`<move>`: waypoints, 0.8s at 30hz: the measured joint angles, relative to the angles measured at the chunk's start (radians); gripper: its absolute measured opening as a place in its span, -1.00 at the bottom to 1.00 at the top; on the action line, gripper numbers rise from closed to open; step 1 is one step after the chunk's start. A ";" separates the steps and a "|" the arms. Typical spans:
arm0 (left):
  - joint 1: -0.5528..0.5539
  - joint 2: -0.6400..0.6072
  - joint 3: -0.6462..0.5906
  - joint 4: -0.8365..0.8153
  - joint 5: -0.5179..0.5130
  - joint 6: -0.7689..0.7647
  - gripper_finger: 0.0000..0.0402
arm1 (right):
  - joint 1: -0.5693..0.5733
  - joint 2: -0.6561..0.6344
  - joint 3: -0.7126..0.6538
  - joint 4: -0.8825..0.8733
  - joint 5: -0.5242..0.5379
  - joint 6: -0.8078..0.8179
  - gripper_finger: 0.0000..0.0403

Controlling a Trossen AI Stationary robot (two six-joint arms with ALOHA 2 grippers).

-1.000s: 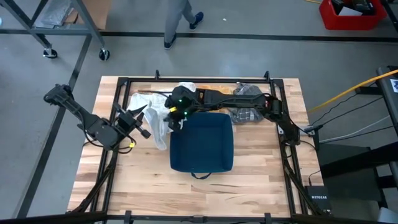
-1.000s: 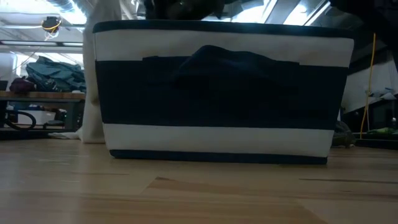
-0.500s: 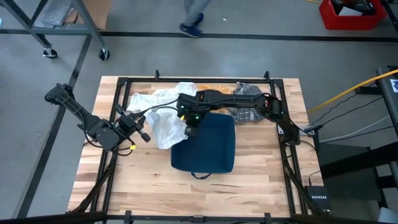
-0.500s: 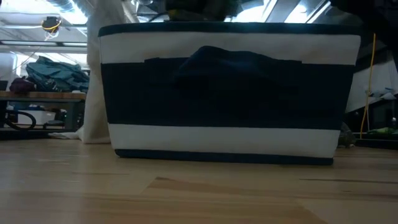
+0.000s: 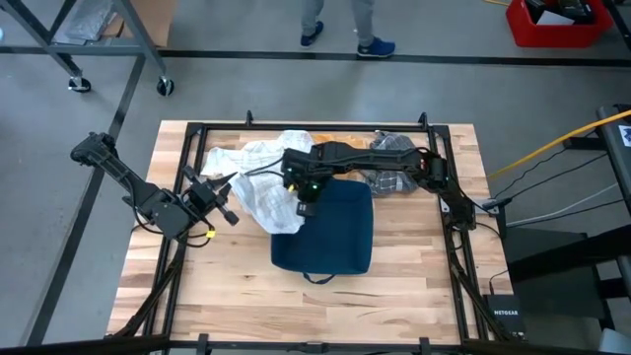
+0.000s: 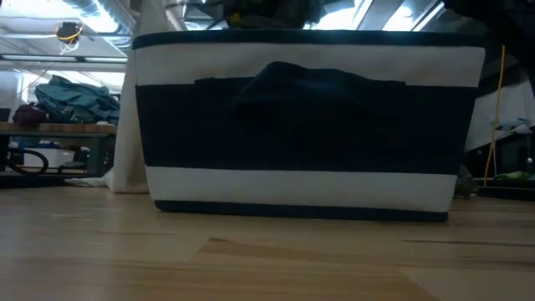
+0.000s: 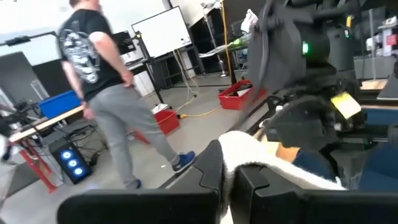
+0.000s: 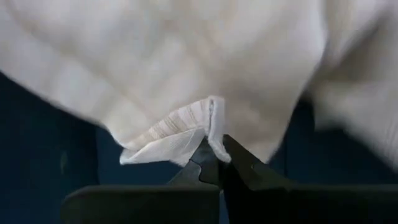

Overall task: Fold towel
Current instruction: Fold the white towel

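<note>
Spreading white towel (image 5: 258,187), clamped by both grippers.
Since earlier, more cloth is draped between left gripper (image 5: 219,187) and right gripper (image 5: 302,205) beside the basket (image 5: 325,229).

The towel (image 5: 258,184) is white, with a ribbed weave, and lies crumpled and unfolded on the wooden surface (image 5: 227,286), toward its far left part. Part of it spreads flat on the boards; part is lifted and draped over the rim of the dark blue bin (image 5: 330,232), against the bin's left far corner. In the low view it hangs as a pale strip (image 6: 132,109) beside the bin's left wall. One hemmed edge (image 8: 186,127) shows bunched and doubled over.
</note>
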 joint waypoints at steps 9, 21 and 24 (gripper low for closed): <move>0.000 0.000 0.000 -0.001 -0.052 0.000 -1.00 | -0.005 -0.006 0.129 0.198 0.063 0.001 -0.99; 0.000 0.000 0.000 -0.002 -0.052 -0.018 -1.00 | 0.003 0.109 0.131 0.498 0.016 0.102 -0.99; 0.000 0.000 0.000 -0.005 -0.052 -0.007 -1.00 | 0.009 0.147 0.131 0.493 -0.009 0.114 -0.99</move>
